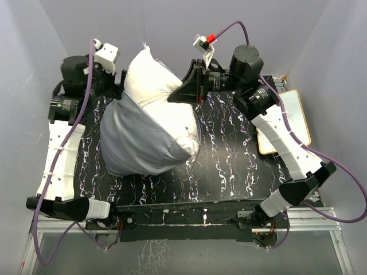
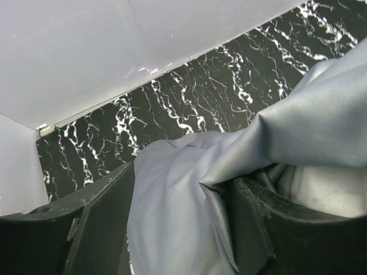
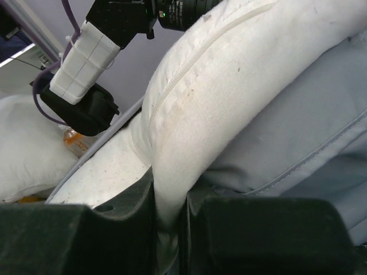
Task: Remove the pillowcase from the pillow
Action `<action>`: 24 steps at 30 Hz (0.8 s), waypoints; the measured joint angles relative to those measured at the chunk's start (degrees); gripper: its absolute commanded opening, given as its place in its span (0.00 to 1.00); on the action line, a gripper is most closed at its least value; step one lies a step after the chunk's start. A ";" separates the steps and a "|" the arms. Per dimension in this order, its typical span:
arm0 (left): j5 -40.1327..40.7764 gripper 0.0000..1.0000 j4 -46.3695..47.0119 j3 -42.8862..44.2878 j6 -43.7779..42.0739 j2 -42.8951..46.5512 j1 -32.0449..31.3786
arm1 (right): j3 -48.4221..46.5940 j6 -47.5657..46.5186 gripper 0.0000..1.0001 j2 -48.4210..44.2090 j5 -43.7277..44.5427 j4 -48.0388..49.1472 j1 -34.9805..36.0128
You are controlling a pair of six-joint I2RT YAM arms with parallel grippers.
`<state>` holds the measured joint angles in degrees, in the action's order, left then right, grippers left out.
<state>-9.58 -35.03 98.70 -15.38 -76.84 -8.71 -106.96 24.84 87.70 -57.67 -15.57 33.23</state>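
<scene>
The off-white pillow (image 1: 150, 74) stands tilted at the back middle of the table, its upper half bare. The grey pillowcase (image 1: 133, 140) still wraps its lower half and spreads toward the front left. My left gripper (image 1: 121, 87) is at the pillow's left side. In the left wrist view it (image 2: 182, 175) is open around a bunched fold of the pillowcase (image 2: 172, 206), which runs taut to the right. My right gripper (image 1: 182, 93) is at the pillow's right side. In the right wrist view it (image 3: 169, 200) is shut on a pinch of the pillow (image 3: 206, 109), beside the pillowcase hem (image 3: 309, 160).
The table top (image 1: 229, 154) is black with white veining. A small whiteboard (image 1: 289, 117) lies at the right edge under my right arm. Grey walls close in the back and both sides. My left arm (image 3: 86, 51) shows behind the pillow in the right wrist view.
</scene>
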 measured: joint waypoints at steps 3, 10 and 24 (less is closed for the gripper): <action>-2.58 0.97 -5.31 7.54 -2.12 -0.24 0.90 | -0.63 3.87 0.08 0.22 -2.84 3.58 -0.09; -12.85 0.97 -7.43 25.11 -6.58 2.25 1.42 | -9.20 7.56 0.08 4.42 -7.10 8.85 3.41; -10.58 0.96 7.08 15.65 -14.60 6.80 1.36 | -16.83 -5.53 0.08 7.65 -1.57 -8.04 13.84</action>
<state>-20.16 -27.94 114.34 -29.98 -70.04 -7.35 -123.79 19.31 95.35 -59.24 -23.62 47.07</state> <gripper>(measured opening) 0.959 0.155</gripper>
